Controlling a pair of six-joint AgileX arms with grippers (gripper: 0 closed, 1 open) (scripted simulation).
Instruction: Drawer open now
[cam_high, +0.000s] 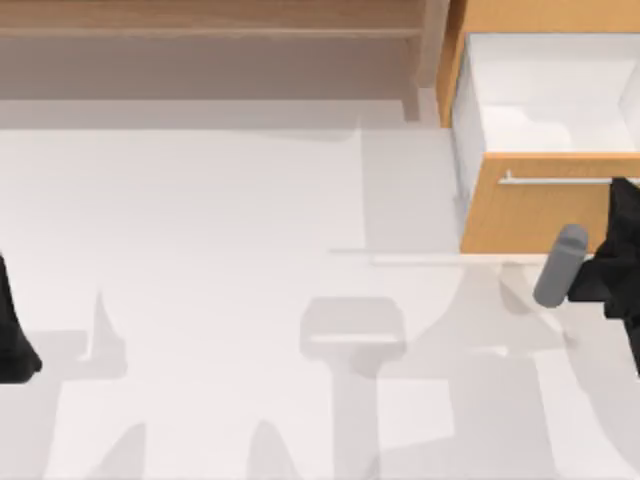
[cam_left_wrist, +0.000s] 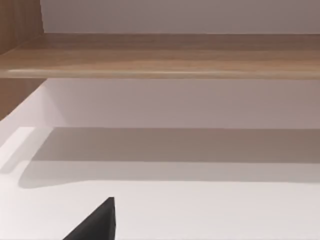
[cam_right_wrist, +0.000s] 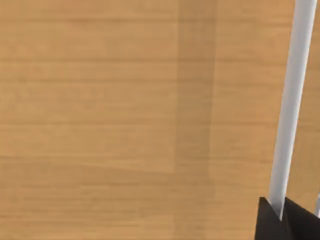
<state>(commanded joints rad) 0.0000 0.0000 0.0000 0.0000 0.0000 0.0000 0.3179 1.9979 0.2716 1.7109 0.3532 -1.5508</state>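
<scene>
Right hand (cam_high: 618, 200): at the top view's right edge, set against the drawer front. In the right wrist view two dark fingertips (cam_right_wrist: 270, 220) stand on either side of the handle (cam_right_wrist: 292, 100), so we judge our fingers clamped on the bar.
Left hand (cam_high: 15, 340): parked at the left edge of the tabletop (cam_high: 220, 280), well apart from the work. We cannot tell its state.
Drawer (cam_high: 540, 215): at the upper right of the top view, orange-tan front facing us, thin silver bar running across the front near its top edge.
Progress: the drawer stands pulled out from its cabinet (cam_high: 540, 15); the white inner walls and floor lie open to the overhead camera. We judge the opening largely done.
Remaining: in our judgement, either a little more pull or simply letting go of the bar and backing the right arm away. How much travel is left we cannot tell.
Drawer contents: nothing visible inside; only a grey shadow on the white floor.
Shelf unit (cam_high: 210, 40): duller grey-brown, along the top of the view to the drawer's left; its shelf looks bare in the left wrist view.
Tabletop: white, carrying shadows.
</scene>
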